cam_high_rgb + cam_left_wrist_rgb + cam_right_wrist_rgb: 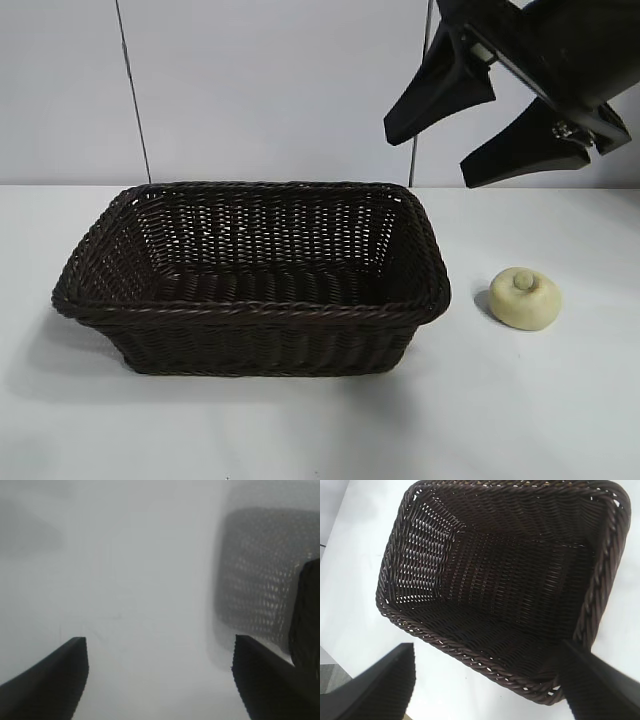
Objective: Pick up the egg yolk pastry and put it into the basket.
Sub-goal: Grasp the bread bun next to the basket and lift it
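Egg yolk pastry (525, 297) sat on the white surface (560, 400) just beside the basket (250, 310), right gripper (470, 135) hung above with fingers spread wide and empty, left gripper (159, 672) likewise wide over bare surface.

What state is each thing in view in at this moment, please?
egg yolk pastry: on the table, right of the basket, untouched.
basket: upright, empty.
right gripper: open, empty, raised above the basket's right end.
left gripper: open, empty, over bare table beside the basket.
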Action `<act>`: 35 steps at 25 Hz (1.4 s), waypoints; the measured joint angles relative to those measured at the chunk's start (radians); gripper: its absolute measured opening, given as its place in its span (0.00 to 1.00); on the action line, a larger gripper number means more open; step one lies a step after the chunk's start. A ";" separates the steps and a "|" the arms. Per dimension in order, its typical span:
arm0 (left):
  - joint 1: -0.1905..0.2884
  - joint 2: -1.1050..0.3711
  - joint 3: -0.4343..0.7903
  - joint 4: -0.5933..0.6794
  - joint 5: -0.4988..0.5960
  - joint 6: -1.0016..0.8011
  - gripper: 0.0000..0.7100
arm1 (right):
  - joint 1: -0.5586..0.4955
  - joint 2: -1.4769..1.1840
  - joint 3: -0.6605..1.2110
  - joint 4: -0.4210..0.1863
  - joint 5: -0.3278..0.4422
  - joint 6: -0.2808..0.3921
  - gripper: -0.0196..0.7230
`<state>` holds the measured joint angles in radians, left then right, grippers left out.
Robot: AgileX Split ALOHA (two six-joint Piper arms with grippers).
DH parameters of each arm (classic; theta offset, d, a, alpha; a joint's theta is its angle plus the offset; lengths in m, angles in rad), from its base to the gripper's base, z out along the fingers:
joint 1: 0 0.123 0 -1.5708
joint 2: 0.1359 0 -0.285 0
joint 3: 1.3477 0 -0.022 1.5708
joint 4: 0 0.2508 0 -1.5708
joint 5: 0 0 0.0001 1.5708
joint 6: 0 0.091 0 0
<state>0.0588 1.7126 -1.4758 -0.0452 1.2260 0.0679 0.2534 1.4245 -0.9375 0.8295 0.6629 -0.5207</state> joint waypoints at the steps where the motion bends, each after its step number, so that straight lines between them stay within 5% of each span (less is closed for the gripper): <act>1: 0.000 -0.040 0.046 0.000 0.001 0.000 0.80 | 0.000 0.000 0.000 0.000 0.001 0.000 0.79; 22: 0.000 -0.989 0.899 0.000 -0.131 -0.001 0.80 | 0.000 0.000 0.000 0.000 0.007 0.000 0.79; 35: 0.000 -1.344 0.991 0.000 -0.122 -0.002 0.80 | 0.000 0.000 0.000 0.000 0.008 0.000 0.79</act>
<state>0.0588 0.3688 -0.4848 -0.0454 1.1036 0.0658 0.2534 1.4245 -0.9375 0.8295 0.6710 -0.5207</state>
